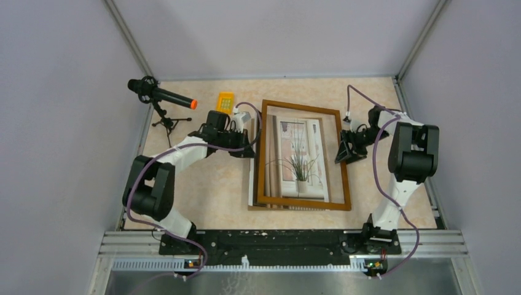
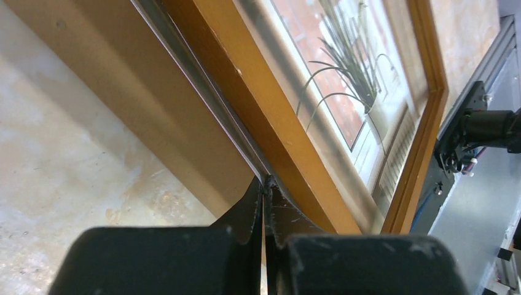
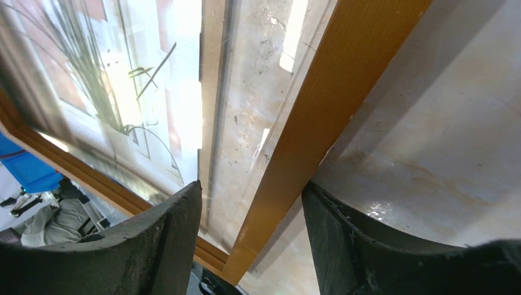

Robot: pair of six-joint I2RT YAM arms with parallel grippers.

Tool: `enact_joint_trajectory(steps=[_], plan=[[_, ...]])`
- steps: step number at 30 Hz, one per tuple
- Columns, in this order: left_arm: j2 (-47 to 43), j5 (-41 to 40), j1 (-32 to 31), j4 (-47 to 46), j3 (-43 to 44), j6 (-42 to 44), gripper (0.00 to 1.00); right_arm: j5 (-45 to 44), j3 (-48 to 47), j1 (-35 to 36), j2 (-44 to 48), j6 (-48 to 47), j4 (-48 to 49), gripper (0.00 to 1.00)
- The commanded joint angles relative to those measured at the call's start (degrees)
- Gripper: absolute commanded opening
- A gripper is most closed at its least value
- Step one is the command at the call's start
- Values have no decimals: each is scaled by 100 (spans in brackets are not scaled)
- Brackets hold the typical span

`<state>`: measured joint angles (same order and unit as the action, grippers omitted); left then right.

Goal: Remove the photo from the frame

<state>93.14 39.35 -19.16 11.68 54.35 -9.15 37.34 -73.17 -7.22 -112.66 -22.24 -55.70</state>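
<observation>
Found the large rectangular picture frame with the narrow brown wooden rim (image 1: 304, 203) over the beige marbled table (image 1: 203, 190), set askew on the plain brown fibreboard back (image 2: 153, 92), the back jutting out past the left rim. Saw the photo, a large print of a spiky green plant in a white pot (image 1: 300, 153), under the clear glazing (image 3: 246, 110) inside the rim, towards its left side, with bare table showing through beside the right rim. Not yet out of the frame.

Noted the left gripper (image 2: 265, 187) pressed together at the seam between rim and back; could not tell about any thin sheet edge caught between the tips. Noted the right gripper (image 3: 250, 187) standing apart, straddling the right rim without squeezing it.

Judged the risks thus:
- Could let the frame slide or swing on any sideways pull from the left, given only a loose straddle on the right.
- Could crease or tear the print through dragging on one edge alone.
- Could haul back and print along together instead of parting them.
- Could crack the glazing through a sudden drop of the rim onto the table
</observation>
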Motion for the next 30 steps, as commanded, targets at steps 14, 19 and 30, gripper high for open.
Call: enact_joint_trajectory(steps=[14, 19, 30], plan=[[-689, -348, 132, 251, 168, 359, 0, -1074, 317, 63, -217, -462, 1105, 67], [-960, -266, 88, 542, 292, 468, 0, -952, 297, 63, -207, -461, 1051, 67], [-106, -1085, 96, 730, 295, 322, 4, -887, 289, 72, -94, -435, 1001, 67]])
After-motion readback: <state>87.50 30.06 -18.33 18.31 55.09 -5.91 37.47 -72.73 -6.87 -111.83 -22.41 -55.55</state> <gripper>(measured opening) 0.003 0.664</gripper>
